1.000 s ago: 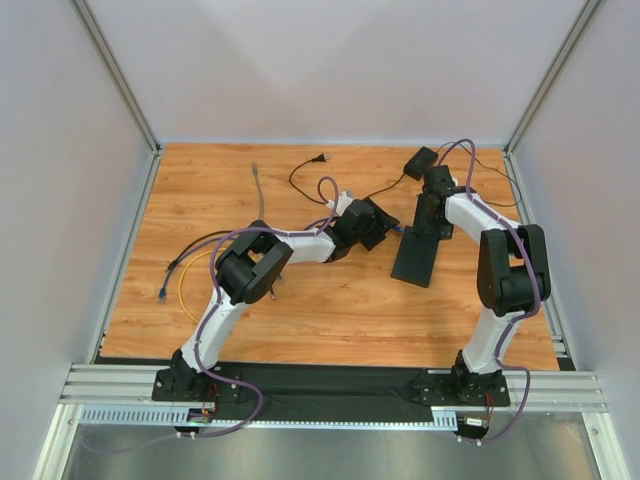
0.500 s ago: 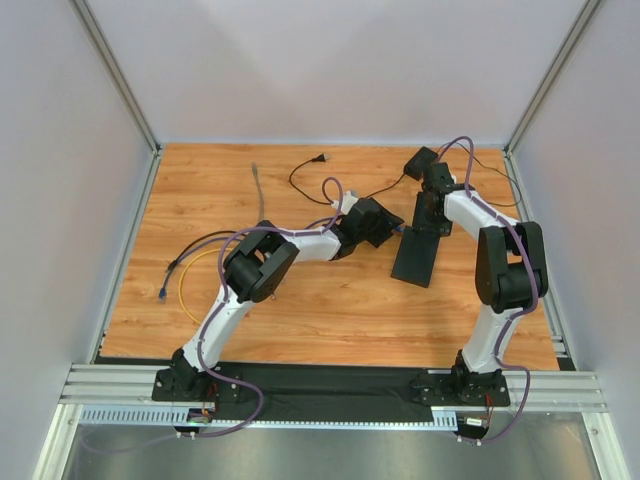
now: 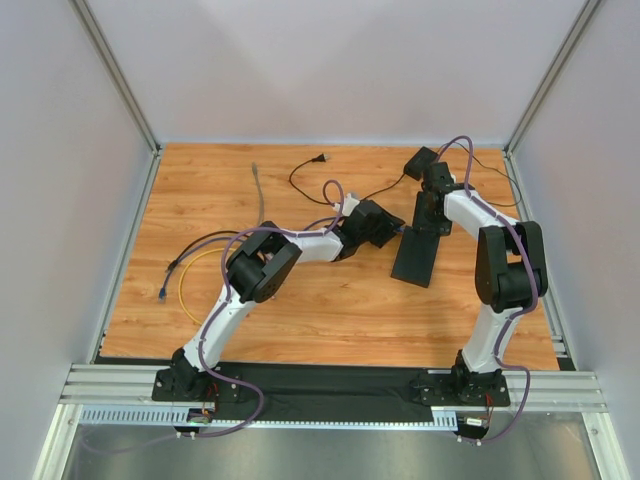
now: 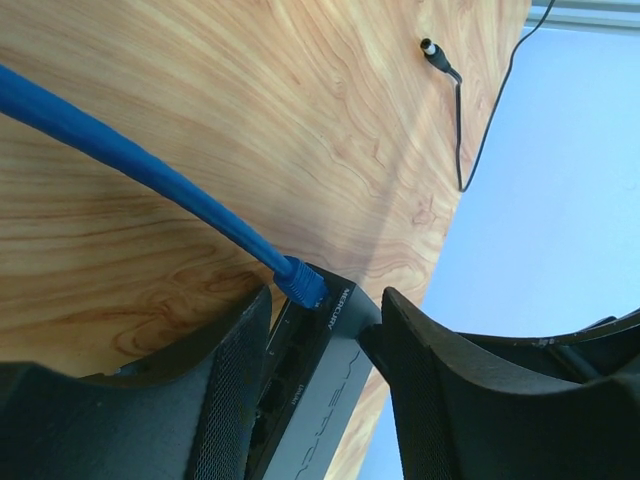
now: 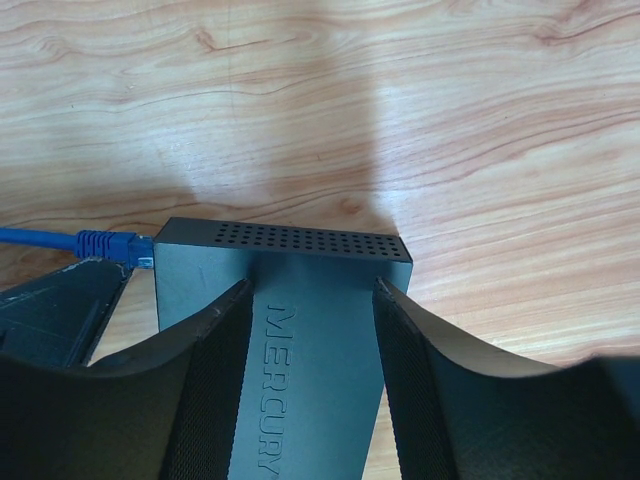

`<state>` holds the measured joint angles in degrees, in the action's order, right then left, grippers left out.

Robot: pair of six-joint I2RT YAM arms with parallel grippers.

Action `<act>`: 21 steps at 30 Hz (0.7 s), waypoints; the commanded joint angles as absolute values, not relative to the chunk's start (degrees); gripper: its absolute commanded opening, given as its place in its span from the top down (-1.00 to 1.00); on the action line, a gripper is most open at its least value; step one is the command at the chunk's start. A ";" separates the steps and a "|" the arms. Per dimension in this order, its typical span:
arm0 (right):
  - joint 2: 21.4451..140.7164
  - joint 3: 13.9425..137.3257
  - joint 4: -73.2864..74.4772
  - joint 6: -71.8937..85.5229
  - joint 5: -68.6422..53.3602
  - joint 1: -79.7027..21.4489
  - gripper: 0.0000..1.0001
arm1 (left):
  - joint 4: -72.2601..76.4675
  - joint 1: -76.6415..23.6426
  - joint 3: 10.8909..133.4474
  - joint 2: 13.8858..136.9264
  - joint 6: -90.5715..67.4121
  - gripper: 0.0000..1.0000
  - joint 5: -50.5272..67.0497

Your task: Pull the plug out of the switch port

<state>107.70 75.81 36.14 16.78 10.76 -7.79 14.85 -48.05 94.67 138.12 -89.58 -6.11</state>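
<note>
The switch (image 3: 415,258) is a flat black box lying right of centre on the table. A blue plug (image 3: 400,231) on a blue cable sits in a port at its far left corner. My left gripper (image 3: 390,228) is open, right by the plug. In the left wrist view the plug (image 4: 300,283) sits in the end port of the switch (image 4: 330,400), just beyond my open left gripper (image 4: 325,300). My right gripper (image 3: 432,222) is open over the switch's far end. In the right wrist view, my right gripper (image 5: 312,288) spreads over the switch (image 5: 310,340), with the plug (image 5: 108,244) at left.
A small black power adapter (image 3: 420,160) lies at the back right, its thin cord running to a plug (image 3: 320,158). A grey cable (image 3: 257,185) lies at the back left. Yellow and black cables (image 3: 190,270) loop on the left. A barrel jack (image 4: 432,50) lies beyond the switch.
My left arm has reached a little further right, bringing its gripper closer to the plug at the switch's corner. The right arm and the switch have stayed put.
</note>
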 commanded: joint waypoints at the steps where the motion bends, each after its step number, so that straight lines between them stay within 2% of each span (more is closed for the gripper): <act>1: 110.39 75.67 37.53 15.64 12.04 -7.47 -0.06 | 10.02 -49.22 95.01 140.89 -89.39 -0.14 -6.59; 7: 110.22 75.67 37.70 15.56 11.87 -7.56 -0.06 | 10.98 -49.57 93.61 140.62 -90.17 0.05 -7.91; 21: 110.48 75.76 37.71 15.56 11.69 -7.56 -0.04 | 14.15 -49.48 92.29 140.54 -90.62 0.19 -8.79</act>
<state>107.74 75.83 36.12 16.67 10.55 -7.79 16.56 -49.15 93.38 138.56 -91.11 -7.84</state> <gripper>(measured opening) 0.525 0.402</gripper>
